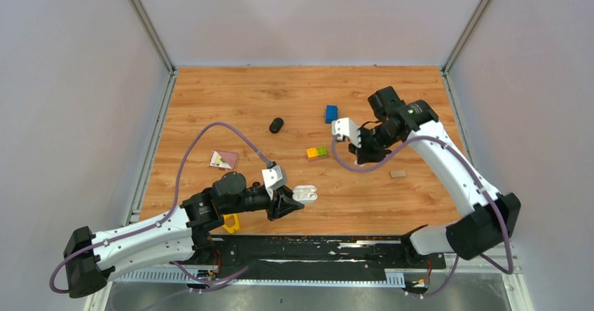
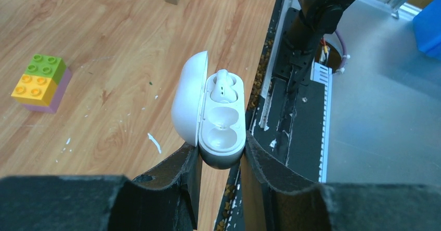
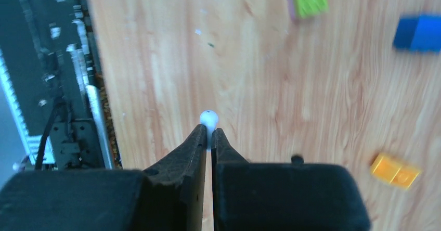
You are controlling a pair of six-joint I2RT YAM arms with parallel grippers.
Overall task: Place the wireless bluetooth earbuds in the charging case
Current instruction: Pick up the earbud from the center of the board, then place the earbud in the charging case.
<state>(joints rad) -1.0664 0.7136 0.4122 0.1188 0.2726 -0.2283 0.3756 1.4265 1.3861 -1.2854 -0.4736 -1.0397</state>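
A white charging case (image 2: 221,122) is open, with its lid (image 2: 186,98) swung to the back. One white earbud (image 2: 222,88) sits in the far slot and the near slot is bare. My left gripper (image 2: 221,155) is shut on the case's near end and holds it at the table's front edge (image 1: 306,194). My right gripper (image 3: 209,135) is shut on a second white earbud (image 3: 208,119), which sticks out past the tips above the wood. In the top view that gripper (image 1: 363,158) is right of centre. No black buds show.
A black oval object (image 1: 276,125) lies mid-table. A blue brick (image 1: 331,113), a yellow-green brick stack (image 1: 316,152), a tan block (image 1: 398,174) and a small card (image 1: 223,159) are spread around. An orange brick (image 3: 393,170) lies near the right gripper. A yellow piece (image 1: 231,222) sits under the left arm.
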